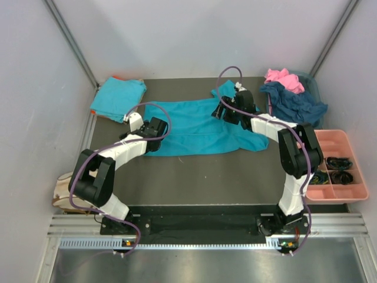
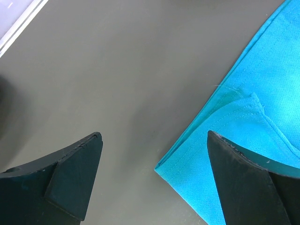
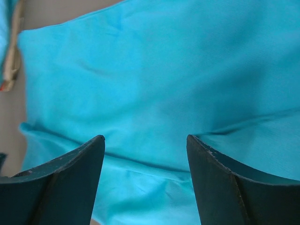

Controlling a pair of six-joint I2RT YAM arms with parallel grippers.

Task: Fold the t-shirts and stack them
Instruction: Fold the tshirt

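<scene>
Dark surface (image 1: 206, 177) between pale walls (image 1: 35, 59), teal shirt (image 1: 194, 127) spread at its middle.
Left hand (image 1: 156, 127) stands wide apart at the shirt's near left corner, gripping nothing; right hand (image 1: 228, 111) gapes empty over its far right part. Folded teal shirt (image 1: 118, 97) lies far left; pink shirt (image 1: 284, 79) and navy shirt (image 1: 294, 103) heaped far right.

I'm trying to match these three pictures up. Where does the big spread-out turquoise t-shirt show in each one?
Top external: the spread-out turquoise t-shirt lies mid-picture on the dark table top.
Left wrist: only its hemmed corner shows, on the right side.
Right wrist: it fills nearly the whole picture.
Shared landmark: the dark table top, showing beside the shirt in all three views.
</scene>
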